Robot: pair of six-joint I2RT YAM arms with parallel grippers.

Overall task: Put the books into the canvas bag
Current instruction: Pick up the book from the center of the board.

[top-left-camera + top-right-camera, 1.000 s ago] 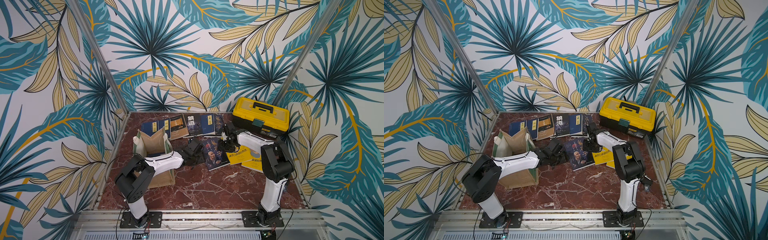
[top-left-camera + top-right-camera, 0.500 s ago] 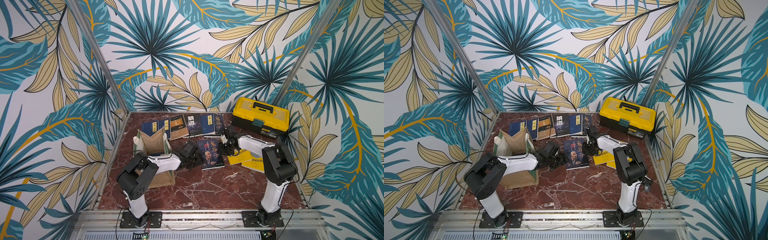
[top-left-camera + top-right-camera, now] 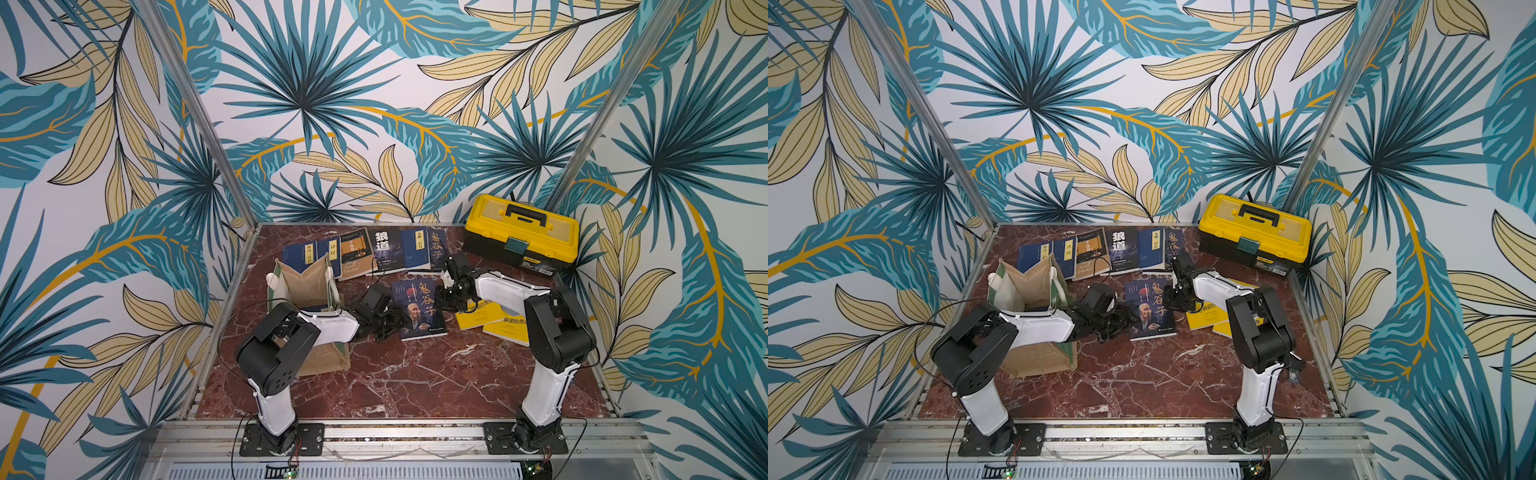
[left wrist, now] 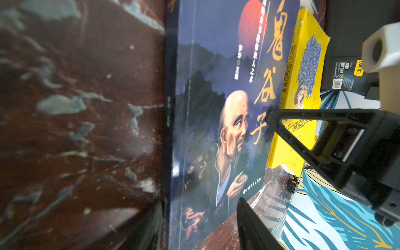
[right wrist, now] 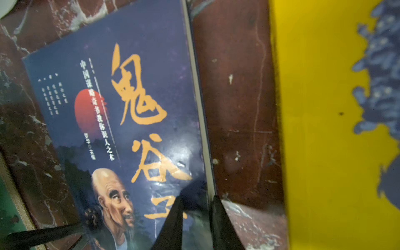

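Portrait book (image 3: 419,309) shifts leftward; your right pincer (image 5: 197,198) narrows astride its edge, grip unclear; left pincer (image 4: 254,159) open, likely receiving.

Both arms same build. Left arm (image 3: 328,326) and right arm (image 3: 498,286): glossy white shells on the links, chunky matte black joint housings (image 3: 557,332) with small screw holes on the round caps. Black base plates (image 3: 282,438), bolts at the corners. Thin black cable (image 3: 219,332) loops off the left arm. Small red and black wires (image 3: 296,456) by the left base. Left gripper (image 4: 253,158) fingers (image 4: 324,113): black open triangular frames.
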